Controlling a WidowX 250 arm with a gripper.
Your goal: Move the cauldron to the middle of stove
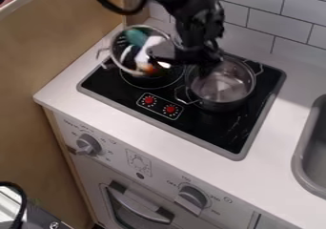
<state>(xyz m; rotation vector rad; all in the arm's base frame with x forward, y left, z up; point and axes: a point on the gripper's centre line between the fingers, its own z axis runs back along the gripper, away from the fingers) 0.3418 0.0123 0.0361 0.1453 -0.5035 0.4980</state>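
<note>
Item 1: cauldron, taken to be the round shiny steel pot w/ two wire loop handles (pixel 223 82). Pos.: R part of the black glass toy stove top w/ grey rim (pixel 256 136), one handle toward stove ctr., the other toward the back R. Upright; no food seen inside.

Item 2: black two-finger end effector (pixel 185 58). Pos.: over rear of stove, between Item 1 & Item 3, overlapping the pot's rear L rim in view. State: can't tell if apart, together or clamped on anything; contact w/ pot likewise unclear.

Item 3: round silver metal strainer (pixel 115 56), w/ teal, white & orange toy pcs. inside. Pos.: rear L of stove, tilted in view; whether it rests or is held, can't tell.

Item 4: two red toy knobs (pixel 148 100) on black panel, front L of ctr.

Item 5: white countertop (pixel 70 87), around stove; grey sink (pixel 301 168) at R.

Handling notes (judgement): step in hand prob. securing the pot. Best taken at rim on ctr. side, one side of grip inside the wall, one outside, clear of the loop handle. Confirm hold before lifting; thin smooth steel may slip or swing. Raise only slightly, keep level, carry L to stove ctr. Main risk: knocking strainer & spilling pcs., so stop short of it. Lower flat, release, withdraw straight up.
</note>
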